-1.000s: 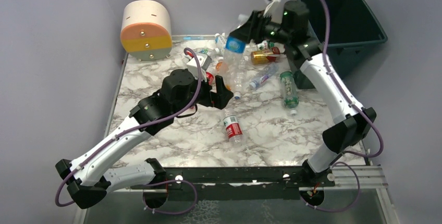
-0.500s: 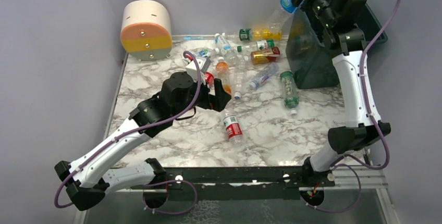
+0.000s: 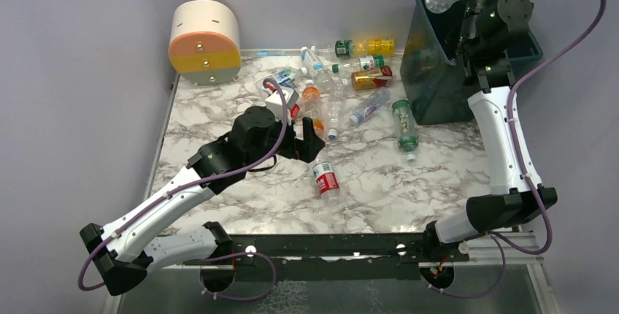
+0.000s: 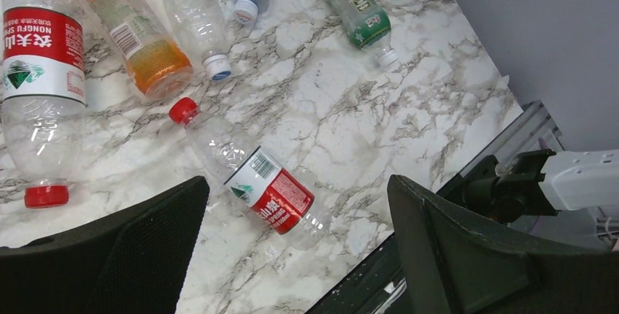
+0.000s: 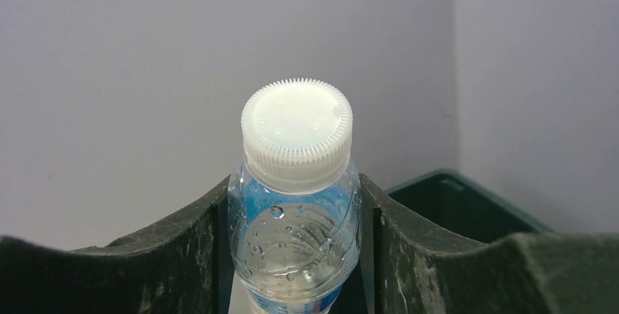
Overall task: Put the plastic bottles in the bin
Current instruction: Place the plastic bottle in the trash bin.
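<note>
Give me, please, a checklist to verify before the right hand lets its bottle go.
1. The right hand is shut on the white-capped bottle: ok.
2. That bottle is fully over the opening of the bin: cannot tell; in the top view it sits near the bin's left rim.
3. The left hand is open: ok.
4. The red-labelled bottle lies flat below the left hand, not gripped: ok.
5. The two arms are well apart: ok.
6. The table is free of bottles: not ok; several lie there, for example the green-labelled bottle.
</note>
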`<state>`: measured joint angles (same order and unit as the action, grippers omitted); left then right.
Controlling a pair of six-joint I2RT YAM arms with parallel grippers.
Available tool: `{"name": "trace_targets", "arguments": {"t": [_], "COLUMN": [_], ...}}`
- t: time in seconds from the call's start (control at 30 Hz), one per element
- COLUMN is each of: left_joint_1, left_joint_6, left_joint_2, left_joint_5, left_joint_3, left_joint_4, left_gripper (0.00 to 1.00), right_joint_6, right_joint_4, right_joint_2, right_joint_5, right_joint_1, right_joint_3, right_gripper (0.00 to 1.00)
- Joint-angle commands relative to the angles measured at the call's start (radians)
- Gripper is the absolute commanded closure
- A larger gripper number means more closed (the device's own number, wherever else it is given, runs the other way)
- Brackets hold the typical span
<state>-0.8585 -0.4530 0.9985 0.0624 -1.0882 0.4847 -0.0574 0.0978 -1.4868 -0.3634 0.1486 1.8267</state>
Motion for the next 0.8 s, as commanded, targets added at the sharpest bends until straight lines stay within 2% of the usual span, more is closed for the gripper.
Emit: {"name": "trace_targets", "arguments": {"t": [0.0,0.23,0.53,0.57,0.63,0.7,0.77], "left_joint_1": [0.002,0.003,0.002,0.002,0.002,0.003,0.003], "left_joint_6": [-0.012,-0.008,-0.014,-0.017,-0.027,-0.033,-0.041], "left_joint_2": [-0.009,0.017,0.041,0.05,0.074,0.096,0.111], "left_joint_5": [-0.04,-0.066,-0.062,-0.062,-0.064,-0.069,-0.074], "left_joint_3": [0.017,0.01,0.028,0.028,0.023,0.021,0.022], "left_joint_4": [-0.051,-0.053,-0.045,-0.039,-0.025,-0.014,-0.011], "left_gripper": [0.01,0.01,0.01,0.01,0.01,0.01,0.01], "right_joint_6": [0.15,0.145,-0.075,-0.099,-0.137,-0.162,-0.171], "right_joint_4": [0.198,0.198,-0.131,-0.172,-0.242,-0.285,-0.282], "right_joint_2": [-0.013,-0.054,-0.255,-0.283,-0.323,-0.342,-0.339], "right_joint_5": [-0.234,-0.32,-0.21,-0.198,-0.166,-0.14,-0.096], "right_joint_1": [-0.007,-0.061,-0.193,-0.199,-0.213,-0.22,-0.221], "right_joint_3": [-0.025,-0.08,0.116,0.14,0.181,0.2,0.188], "right_gripper": [0.43,0.43,0.4,0.38,0.27,0.23,0.09]}}
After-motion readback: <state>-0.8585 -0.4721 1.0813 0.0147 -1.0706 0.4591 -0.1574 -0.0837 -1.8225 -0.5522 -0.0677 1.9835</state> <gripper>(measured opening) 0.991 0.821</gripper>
